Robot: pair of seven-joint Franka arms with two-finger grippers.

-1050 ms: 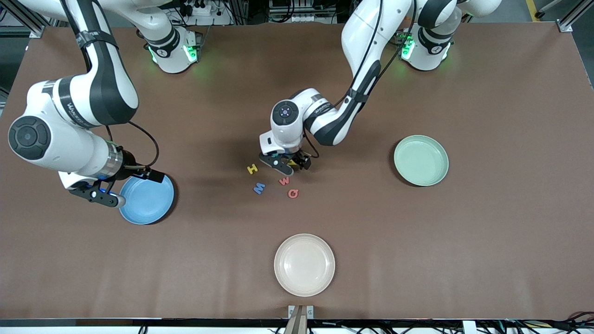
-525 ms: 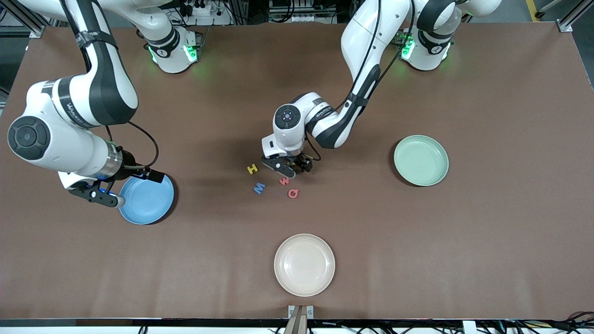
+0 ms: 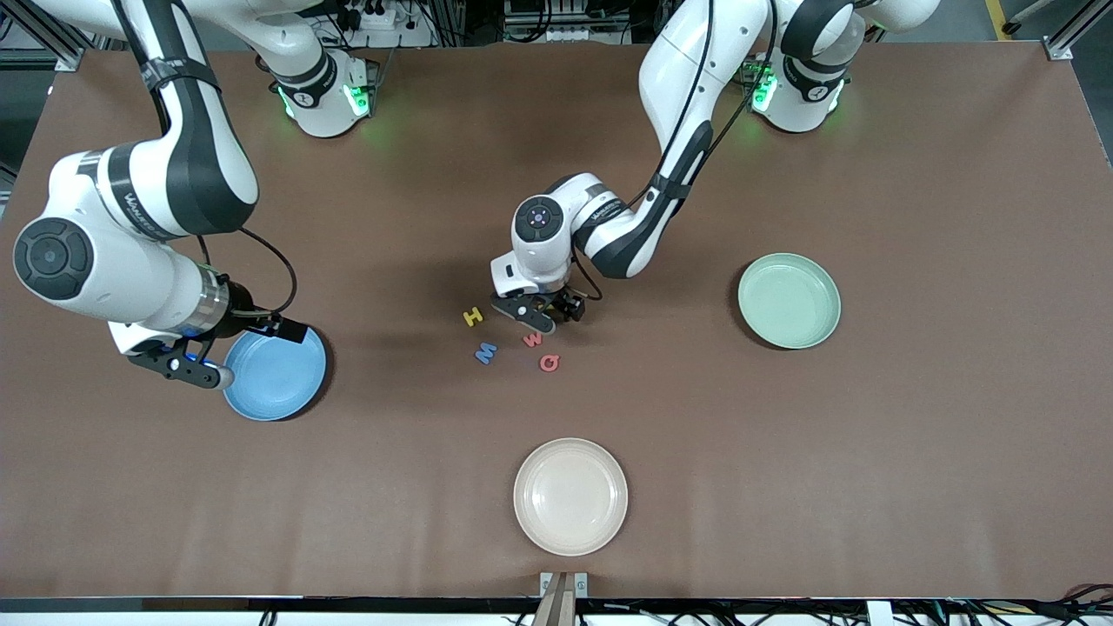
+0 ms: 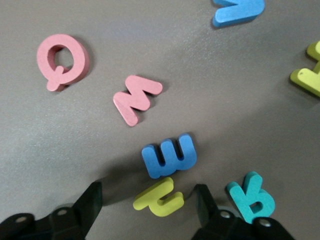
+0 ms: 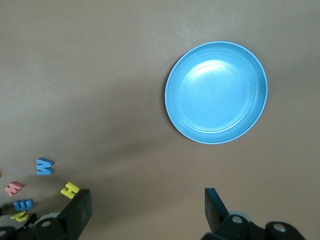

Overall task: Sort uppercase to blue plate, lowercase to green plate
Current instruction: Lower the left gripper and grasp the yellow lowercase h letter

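Between left fingers point(image 4: 92, 202): yellow h point(image 4: 159, 198).

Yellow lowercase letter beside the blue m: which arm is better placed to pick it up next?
Left. The left gripper already straddles the yellow lowercase letter, jaws open around it; the right gripper waits by the blue plate.

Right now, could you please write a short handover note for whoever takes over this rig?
Left gripper: down at the letter cluster mid-table, fingers open either side of the small yellow letter, not yet closed on it.
Right gripper: open, holding nothing, waiting at the edge of the blue plate.
Still on the table: yellow H, blue M, red w, red Q, small blue m, teal R.
Done: nothing; the blue plate and green plate hold no letters.
Left: all sorting.
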